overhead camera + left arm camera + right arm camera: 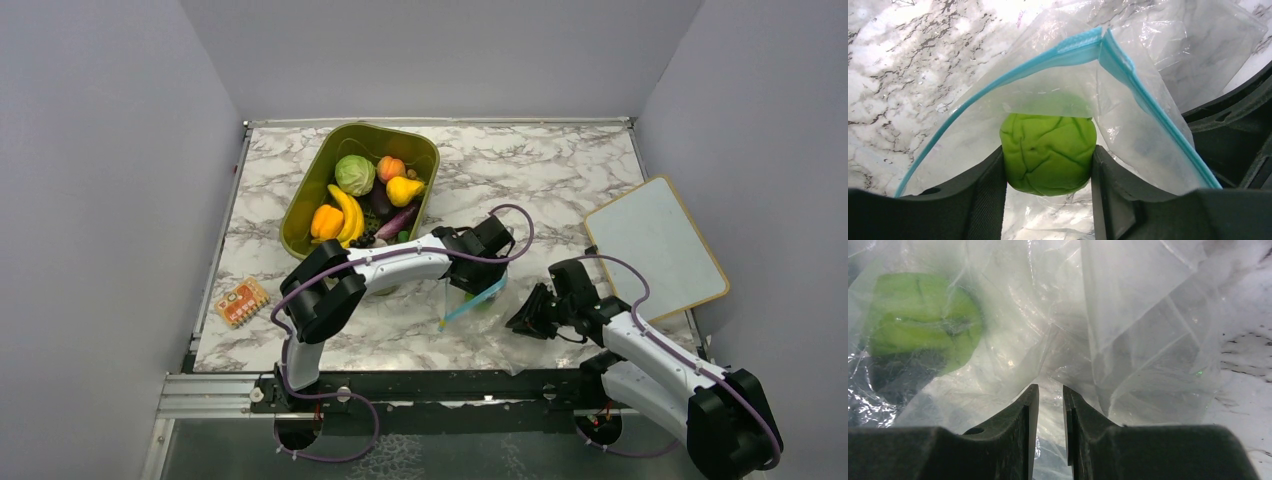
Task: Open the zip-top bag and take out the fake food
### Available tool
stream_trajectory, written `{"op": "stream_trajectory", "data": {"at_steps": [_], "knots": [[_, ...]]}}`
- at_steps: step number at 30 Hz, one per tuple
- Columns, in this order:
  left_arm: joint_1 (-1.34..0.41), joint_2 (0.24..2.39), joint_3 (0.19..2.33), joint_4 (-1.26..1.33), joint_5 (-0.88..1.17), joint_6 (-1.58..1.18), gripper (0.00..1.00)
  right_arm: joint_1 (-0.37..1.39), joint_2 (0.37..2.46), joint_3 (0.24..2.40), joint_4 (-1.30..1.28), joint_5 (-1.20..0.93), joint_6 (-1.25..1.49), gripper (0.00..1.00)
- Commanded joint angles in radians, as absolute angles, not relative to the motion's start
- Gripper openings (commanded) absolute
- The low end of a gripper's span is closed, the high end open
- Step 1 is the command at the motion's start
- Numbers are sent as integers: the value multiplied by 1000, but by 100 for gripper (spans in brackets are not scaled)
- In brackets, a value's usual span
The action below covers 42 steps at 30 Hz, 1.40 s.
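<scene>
Marble table (560, 170), left tool (1047, 152) clasping fake food (1048, 140) in zip-top bag (1133, 125)

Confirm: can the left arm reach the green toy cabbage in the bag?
Likely yes: the zip-top bag gapes open and the left gripper straddles the green toy cabbage, touching both sides.

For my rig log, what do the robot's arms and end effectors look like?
The left arm and right arm have white links, black joints and purple cables. The left end effector and right end effector are black, each with two flat tapering fingers.
</scene>
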<state>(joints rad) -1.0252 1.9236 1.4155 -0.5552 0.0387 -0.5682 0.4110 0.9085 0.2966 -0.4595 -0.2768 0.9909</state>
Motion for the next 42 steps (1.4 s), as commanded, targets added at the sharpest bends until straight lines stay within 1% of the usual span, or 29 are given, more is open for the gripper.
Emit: {"op": "stream_trajectory", "data": {"at_steps": [1, 3, 6, 10, 13, 18, 21, 25, 30, 32, 35, 39, 42], "knots": [[-1031, 1892, 1414, -547, 3, -569, 40, 410, 902, 313, -479, -218, 977, 26], [-1031, 1881, 1412, -548, 3, -562, 34, 410, 904, 311, -477, -205, 978, 26], [-1031, 1867, 1407, -549, 6, -553, 27, 410, 912, 313, -489, -170, 977, 26], [-1031, 1839, 1387, -547, -10, -544, 14, 410, 922, 328, -517, -109, 972, 26], [-1031, 1816, 1372, -542, -38, -546, 9, 410, 929, 349, -526, -68, 950, 26], [-1030, 1780, 1367, -541, -68, -565, 5, 410, 982, 392, -542, 23, 923, 27], [-1030, 1757, 1368, -540, -92, -577, 2, 410, 1037, 493, -628, 83, 934, 27], [-1029, 1730, 1334, -538, -144, -612, 1, 410, 1108, 533, -555, 153, 884, 29], [-1029, 1712, 1319, -538, -148, -625, 2, 410, 1203, 669, -632, 216, 767, 29], [-1029, 1707, 1307, -538, -162, -634, 1, 410, 1177, 701, -652, 202, 707, 29], [-1029, 1707, 1302, -538, -165, -642, 1, 410, 1085, 734, -691, 156, 649, 30], [-1029, 1677, 1309, -535, -171, -650, 1, 410, 925, 748, -682, -21, 606, 34], [-1029, 1671, 1313, -526, -172, -662, 1, 410, 820, 728, -614, -228, 584, 39]]}}
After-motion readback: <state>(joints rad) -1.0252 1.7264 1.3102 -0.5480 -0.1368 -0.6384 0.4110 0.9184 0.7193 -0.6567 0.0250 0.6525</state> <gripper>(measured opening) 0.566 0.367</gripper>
